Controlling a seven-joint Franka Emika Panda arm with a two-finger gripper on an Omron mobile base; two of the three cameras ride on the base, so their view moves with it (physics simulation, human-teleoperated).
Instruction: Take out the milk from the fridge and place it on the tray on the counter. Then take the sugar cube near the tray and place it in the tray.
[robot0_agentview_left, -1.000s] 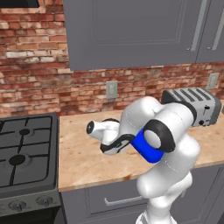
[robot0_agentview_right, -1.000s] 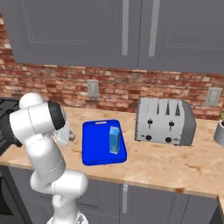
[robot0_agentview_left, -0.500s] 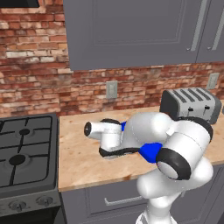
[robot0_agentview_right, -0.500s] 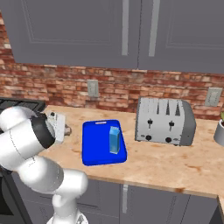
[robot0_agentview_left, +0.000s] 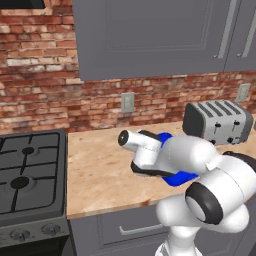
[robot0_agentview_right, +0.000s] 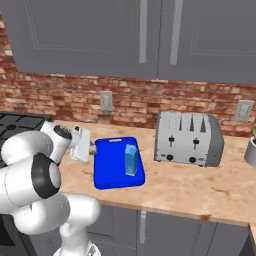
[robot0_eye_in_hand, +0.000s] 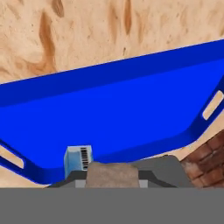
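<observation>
The end effector (robot0_agentview_right: 93, 148) is clenched, apparently on the sugar cube (robot0_eye_in_hand: 113, 175). The tray (robot0_agentview_right: 107, 172), with the milk (robot0_agentview_right: 131, 160) standing in it, lies directly ahead. The cube should be released only once clear of the rim.

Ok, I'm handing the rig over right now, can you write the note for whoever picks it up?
End effector: shut on the sugar cube, at the left rim of the tray.
Milk: standing upright in the tray, on the counter left of the toaster.
Done: milk out of the fridge and placed; sugar cube picked up.
Left: carry the cube over the tray floor, lower, open, withdraw. Probably best to aim for the bare part of the tray, away from the carton.
</observation>
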